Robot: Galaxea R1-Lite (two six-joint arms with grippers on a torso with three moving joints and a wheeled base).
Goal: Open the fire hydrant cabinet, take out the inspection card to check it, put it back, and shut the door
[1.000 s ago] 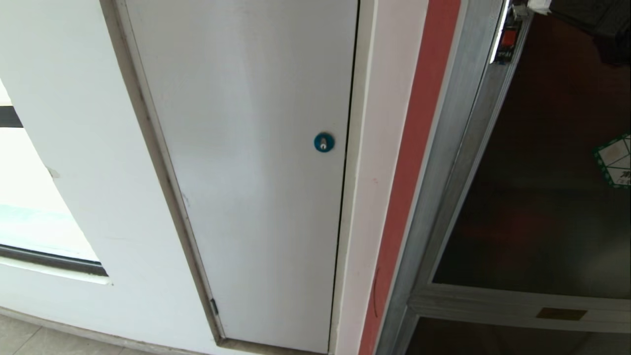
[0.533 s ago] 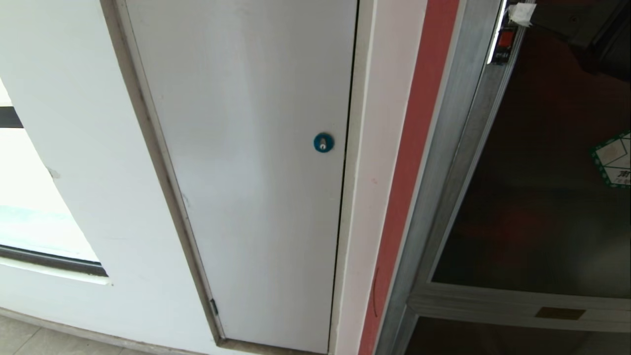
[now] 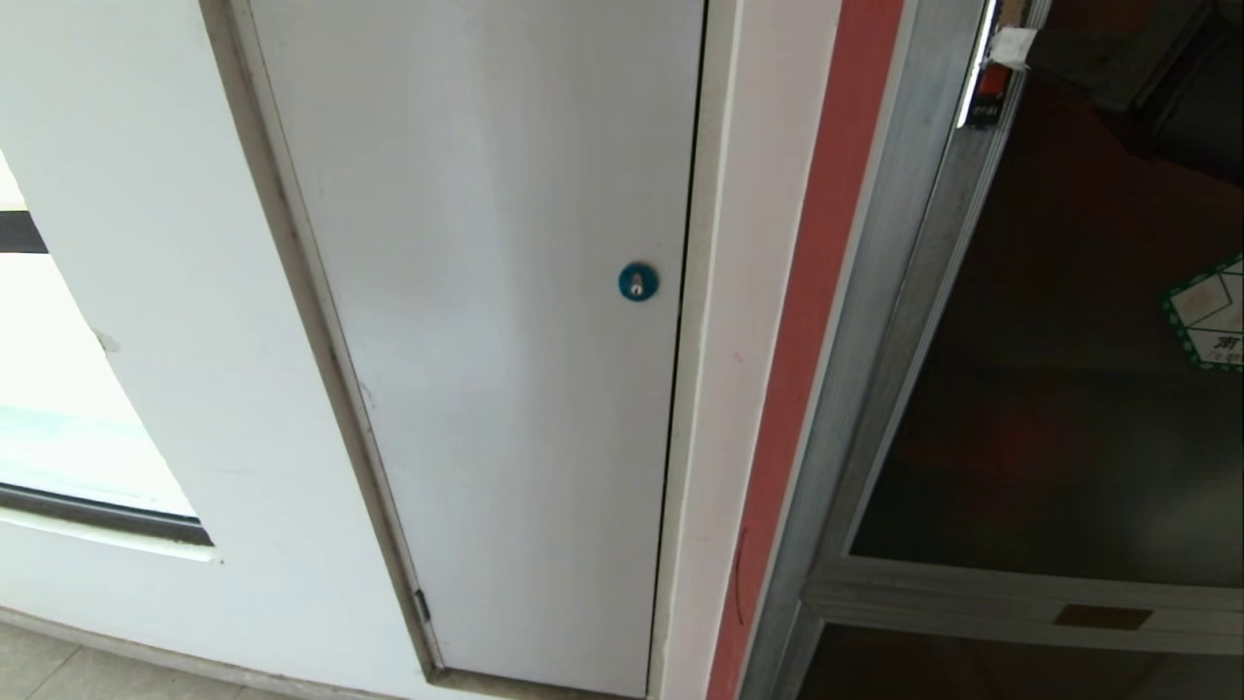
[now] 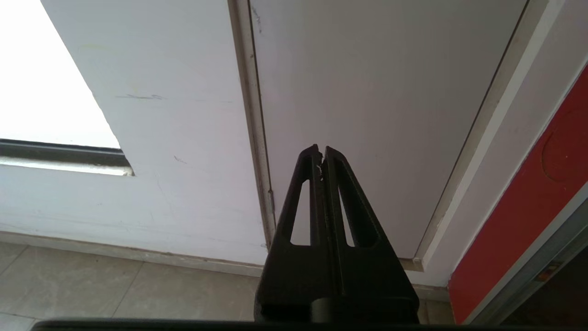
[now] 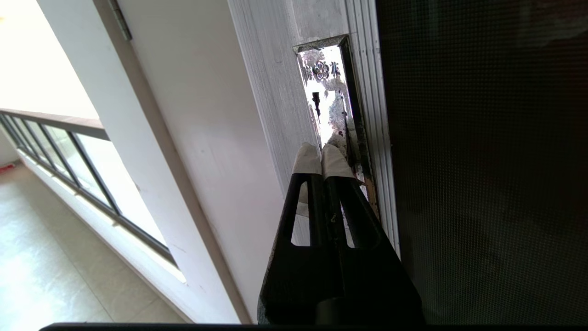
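Pale wall and floor tiles lie under my idle left jaws (image 4: pixel 321 154), pressed together near the grey panel (image 3: pixel 486 321) with its blue lock (image 3: pixel 639 281). My right jaws (image 5: pixel 321 149), together and empty, have crept up to the latch recess (image 5: pixel 328 99) on the door (image 3: pixel 1059 408). The fire hydrant cabinet (image 3: pixel 899 194) stays shut, so I judge opening is just starting; the inspection card is hidden.

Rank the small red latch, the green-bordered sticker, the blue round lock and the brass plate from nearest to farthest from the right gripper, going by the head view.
From the right gripper, at the door frame's top edge:
1. Small red latch, just under the taped tips.
2. Green-bordered sticker, on the dark glass, lower right.
3. Blue round lock, on the pale grey panel to the left.
4. Brass plate, far below on the lower rail.
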